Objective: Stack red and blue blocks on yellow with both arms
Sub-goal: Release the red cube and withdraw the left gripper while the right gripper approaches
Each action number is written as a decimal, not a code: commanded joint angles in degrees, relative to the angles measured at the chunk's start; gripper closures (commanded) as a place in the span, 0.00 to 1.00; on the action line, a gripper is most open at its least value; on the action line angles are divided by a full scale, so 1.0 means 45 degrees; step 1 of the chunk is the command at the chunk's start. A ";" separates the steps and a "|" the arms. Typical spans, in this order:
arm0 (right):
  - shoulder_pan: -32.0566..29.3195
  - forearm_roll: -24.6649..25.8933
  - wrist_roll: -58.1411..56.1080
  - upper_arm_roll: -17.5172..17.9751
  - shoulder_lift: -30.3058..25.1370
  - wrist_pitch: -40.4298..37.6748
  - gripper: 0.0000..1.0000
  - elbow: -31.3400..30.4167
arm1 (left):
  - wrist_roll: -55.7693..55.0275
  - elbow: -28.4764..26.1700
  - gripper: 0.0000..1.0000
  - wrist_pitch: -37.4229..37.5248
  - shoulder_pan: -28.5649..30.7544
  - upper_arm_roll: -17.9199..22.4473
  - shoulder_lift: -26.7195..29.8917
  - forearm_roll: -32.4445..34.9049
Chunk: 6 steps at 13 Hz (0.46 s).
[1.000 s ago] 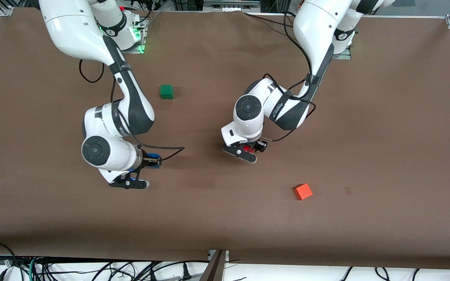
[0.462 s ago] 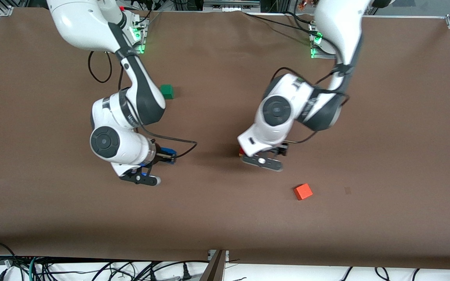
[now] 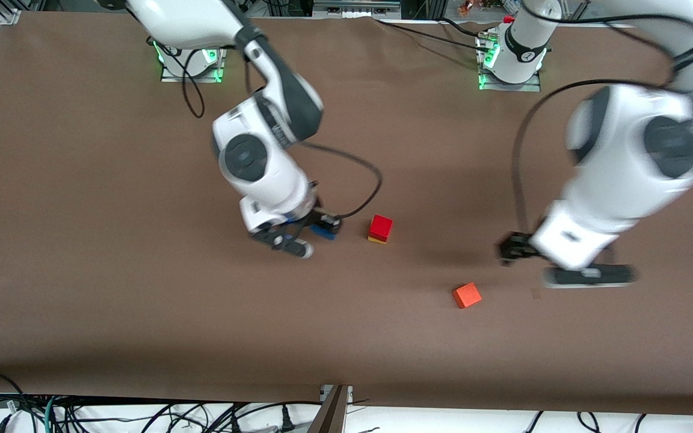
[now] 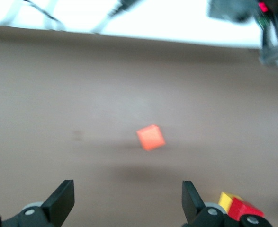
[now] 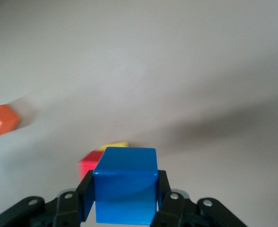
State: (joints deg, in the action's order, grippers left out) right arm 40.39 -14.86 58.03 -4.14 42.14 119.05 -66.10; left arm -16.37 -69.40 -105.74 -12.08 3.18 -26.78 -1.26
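Red block (image 3: pixel 381 227) sits on the yellow block (image 3: pixel 376 240). Beside that stack, the right gripper (image 3: pixel 316 231) pinches the blue block (image 5: pixel 125 190), ready to place on top. Left gripper (image 4: pixel 127 204), spread empty, hangs near the orange-red cube (image 3: pixel 467 295).

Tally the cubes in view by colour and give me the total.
red cube: 1
yellow cube: 1
blue cube: 1
orange-red cube: 1
Total: 4
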 commanded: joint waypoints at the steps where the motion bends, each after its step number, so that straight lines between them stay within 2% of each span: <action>1: 0.1624 0.0253 0.2858 -0.0270 0.0769 0.1936 0.55 0.0312 | 0.0024 -0.0241 0.00 0.0273 0.1254 -0.0276 0.0793 -0.0227; 4: 0.2352 0.1969 0.3451 -0.0310 0.1668 0.2157 0.54 0.1171 | 0.0101 -0.0280 0.00 0.2339 0.1512 -0.0160 0.0991 -0.0071; 6: 0.2352 0.2207 0.3296 -0.0329 0.1826 0.2352 0.51 0.1231 | 0.0452 -0.0261 0.00 0.3626 0.1748 -0.0315 0.1204 -0.0070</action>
State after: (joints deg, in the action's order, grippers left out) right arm 51.62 -6.35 73.14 -4.84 48.54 129.72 -63.89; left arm -16.24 -69.44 -93.72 -5.30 2.85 -23.23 -1.31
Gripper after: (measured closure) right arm 0.449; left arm 0.000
